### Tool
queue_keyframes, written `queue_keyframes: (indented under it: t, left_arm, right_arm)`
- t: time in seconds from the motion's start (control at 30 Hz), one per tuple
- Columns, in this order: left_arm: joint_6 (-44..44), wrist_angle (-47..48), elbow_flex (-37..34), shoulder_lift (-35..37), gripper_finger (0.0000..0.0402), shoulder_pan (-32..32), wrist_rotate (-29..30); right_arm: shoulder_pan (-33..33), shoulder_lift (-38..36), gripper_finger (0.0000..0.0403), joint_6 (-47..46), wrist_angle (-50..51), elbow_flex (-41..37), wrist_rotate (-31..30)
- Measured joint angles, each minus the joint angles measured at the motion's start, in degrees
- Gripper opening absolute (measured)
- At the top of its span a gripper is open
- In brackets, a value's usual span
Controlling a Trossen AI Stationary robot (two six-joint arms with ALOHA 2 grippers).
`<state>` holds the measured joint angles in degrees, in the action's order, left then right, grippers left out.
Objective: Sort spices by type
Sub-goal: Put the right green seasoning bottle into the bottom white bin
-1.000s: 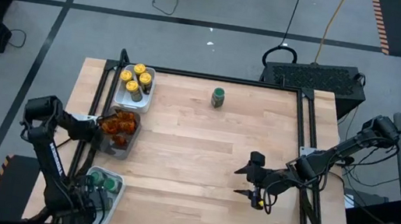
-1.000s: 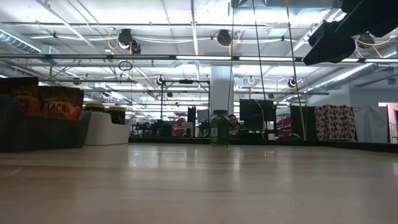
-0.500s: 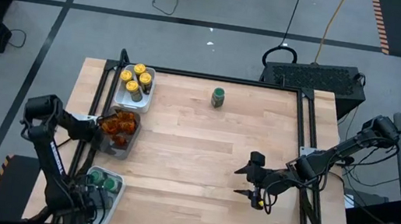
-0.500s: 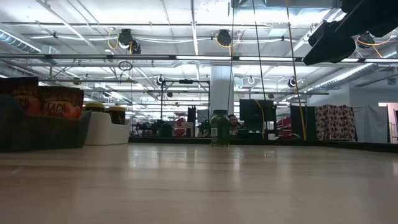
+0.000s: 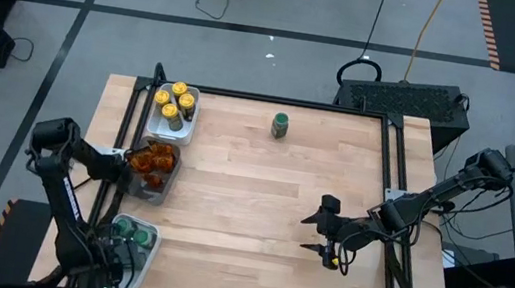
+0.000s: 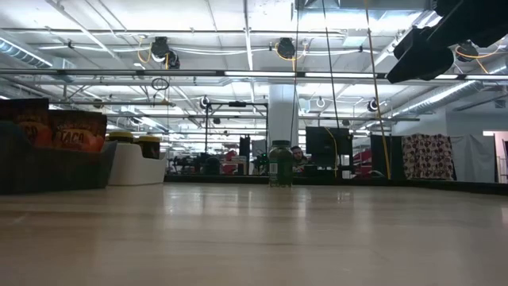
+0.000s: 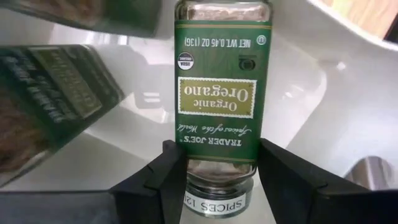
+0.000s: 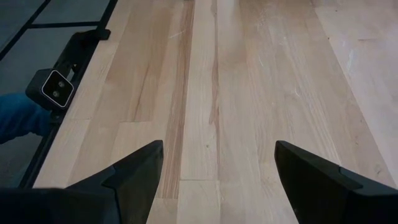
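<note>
My left gripper [image 7: 221, 165] is down in the near-left white tray [image 5: 144, 249], shut on a green-labelled oregano jar [image 7: 217, 93]. Another green-labelled jar [image 7: 50, 106] lies tilted beside it. In the high view the arm hides this gripper. One green-lidded jar [image 5: 280, 125] [image 6: 279, 164] stands alone on its base near the table's far edge. Yellow-lidded jars [image 5: 173, 102] stand in the far-left white tray. Orange-brown packets [image 5: 152, 162] fill the dark grey tray. My right gripper [image 5: 312, 231] [image 8: 217, 152] waits open above bare wood, right of centre. My left gripper pinches the oregano jar at its lid end [image 7: 217, 177], one finger [image 7: 168, 171] on each side. The jar's body reaches away from the fingers toward the white tray's floor. I cannot tell whether its far end rests on the tray.
The three trays line the table's left edge. A black frame rail [image 5: 393, 153] runs along the far and right sides. A wide stretch of bare wood [image 5: 249, 203] lies between the trays and my right gripper. The low view's camera [image 8: 57, 87] sits at the table's edge.
</note>
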<state>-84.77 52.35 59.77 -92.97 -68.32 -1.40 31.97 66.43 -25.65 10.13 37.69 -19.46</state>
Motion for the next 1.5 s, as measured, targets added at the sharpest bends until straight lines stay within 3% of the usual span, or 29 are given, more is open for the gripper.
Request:
queue_keyframes:
  t: [0.37, 0.57, 0.8, 1.13, 1.3, 1.5]
  left_arm:
    - [-0.3, 4.4, 0.3, 3.6, 0.0183, 0.0, -0.2]
    - [-0.3, 10.8, 4.0, 5.8, 0.018, 0.0, -0.6]
    - [-0.3, 14.7, 8.9, 7.7, 0.0141, 0.0, 0.5]
    - [-4.7, 13.9, 9.4, 7.7, 0.0085, 0.1, 3.6]
    - [-6.7, 11.8, 9.4, 7.6, 0.01, 0.1, 1.8]
    - [-8.0, 10.0, 7.5, 4.4, 0.0156, 0.1, 1.4]
  right_arm:
    - [0.0, 0.0, 0.029, 0.4, 0.0, 0.0, -0.2]
    - [0.0, 0.0, 0.029, 0.3, -0.1, 0.0, -0.2]
    - [0.0, 0.0, 0.029, 1.3, -2.6, 0.0, -0.5]
    - [0.0, 0.0, 0.029, 2.3, -4.4, 0.0, -0.5]
    - [0.0, 0.0, 0.029, 2.4, -4.4, 0.0, -0.5]
    - [0.0, 0.0, 0.029, 2.6, -4.4, 0.0, -0.5]
